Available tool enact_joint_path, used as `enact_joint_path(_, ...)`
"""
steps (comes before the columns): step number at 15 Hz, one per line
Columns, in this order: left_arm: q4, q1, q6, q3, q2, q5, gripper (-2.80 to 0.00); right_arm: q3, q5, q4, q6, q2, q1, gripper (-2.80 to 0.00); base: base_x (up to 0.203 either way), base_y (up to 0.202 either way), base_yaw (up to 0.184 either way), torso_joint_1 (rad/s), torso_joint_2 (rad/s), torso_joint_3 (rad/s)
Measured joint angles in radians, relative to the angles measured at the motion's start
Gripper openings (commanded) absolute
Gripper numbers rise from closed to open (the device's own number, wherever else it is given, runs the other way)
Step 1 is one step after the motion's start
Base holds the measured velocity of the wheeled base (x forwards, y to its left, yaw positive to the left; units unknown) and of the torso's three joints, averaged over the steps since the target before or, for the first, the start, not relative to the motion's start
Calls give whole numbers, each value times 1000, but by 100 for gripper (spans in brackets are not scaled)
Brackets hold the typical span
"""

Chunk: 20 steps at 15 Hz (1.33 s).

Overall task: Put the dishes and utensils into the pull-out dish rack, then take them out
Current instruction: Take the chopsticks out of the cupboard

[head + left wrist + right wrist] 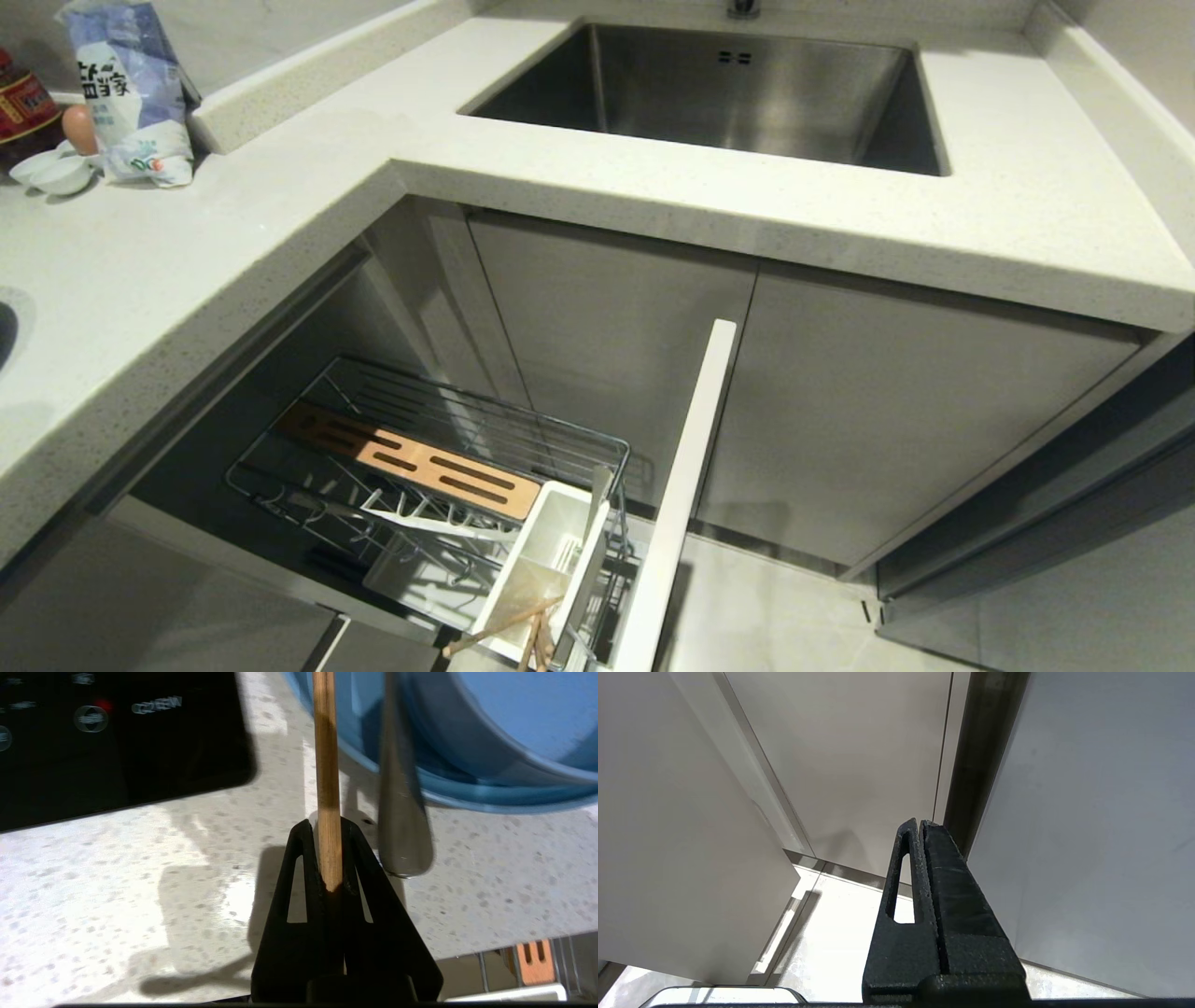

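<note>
Left pincer [329, 828] (clamping chopstick [325, 765]) near countertop [140, 896] edge

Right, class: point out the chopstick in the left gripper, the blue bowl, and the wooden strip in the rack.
chopstick [327, 788], left wrist view, mid shaft above the gripper.
blue bowl [467, 751], left wrist view, outer wall.
wooden strip [411, 459], head view, middle of the slotted board.
</note>
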Motion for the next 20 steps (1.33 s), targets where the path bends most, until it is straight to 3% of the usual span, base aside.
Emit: enact_joint_path(20, -46, -9, 2, -8, 71, -37, -280, 0, 0, 0, 0, 0, 0, -280, 0, 0, 0, 0, 0, 0)
